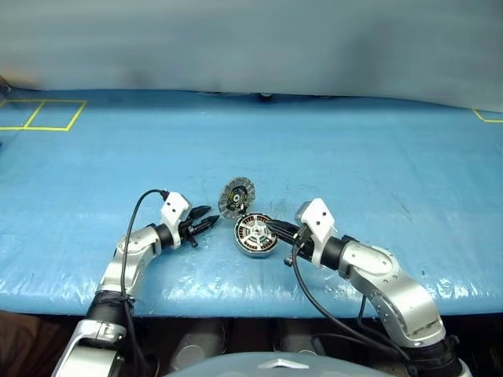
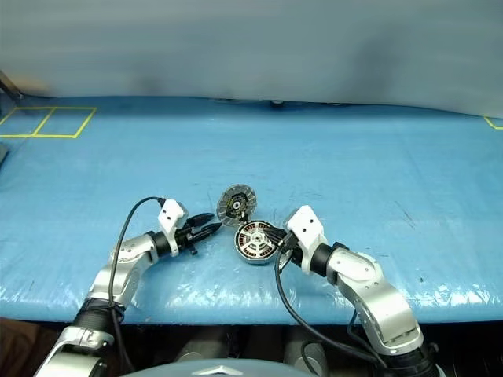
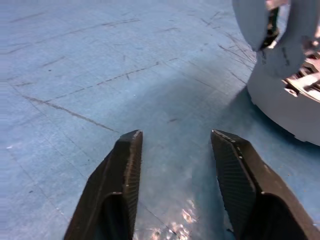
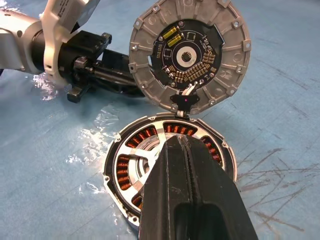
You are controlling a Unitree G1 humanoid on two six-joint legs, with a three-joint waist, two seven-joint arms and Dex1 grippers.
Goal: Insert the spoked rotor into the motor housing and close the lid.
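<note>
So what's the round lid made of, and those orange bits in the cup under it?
The lid looks like dull grey cast metal: matte ribbed rim with small screws, around a dark circuit board with gold parts. The orange bits in the motor housing look like copper wire windings, shiny and reddish, wound in coils. The housing's rim looks like bright silver metal.

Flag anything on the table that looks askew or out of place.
Nothing damaged or spilled. The lid stands upright and open at the motor housing edge, and the spoked rotor already sits inside the housing.
</note>
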